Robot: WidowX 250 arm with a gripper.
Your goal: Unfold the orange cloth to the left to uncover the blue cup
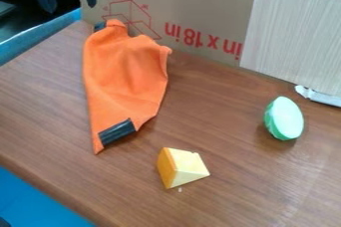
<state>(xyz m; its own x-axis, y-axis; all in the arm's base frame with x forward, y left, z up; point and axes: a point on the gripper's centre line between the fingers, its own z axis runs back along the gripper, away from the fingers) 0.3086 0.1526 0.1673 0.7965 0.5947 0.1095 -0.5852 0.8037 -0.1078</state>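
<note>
One orange cloth (126, 74) on the wooden desk (226, 121), left part of the top. Upper end bunched near the back left corner, close to the foot of the cardboard box (200, 2); lower end tapers to a point toward the front edge. Soft folds through the upper half. Dark strip (117, 132) across the lower end, a second dark bit (100, 26) at the upper end.

Claw (71, 7) above the back left corner, near the cloth's upper end and apart from it. Two dark fingers stand wide, nothing between them.

Cheese wedge (181, 167), yellow with a deeper orange side, sits right of the cloth's lower point, toward the front edge; well apart from the cloth. Small pale crumb (179, 189) just beside it.

Green half-round piece (284, 118) farther right, toward the back edge: flat pale face turned to the right, rounded darker side to the left, shadow at its foot.

Box stands along the back edge, red print and a line drawing on its face. Pale panel (293, 34) with fine streaks covers its right part; white scrap (319, 96) at the panel's lower edge. Blue surfaces lie beyond the left and front edges.
</note>
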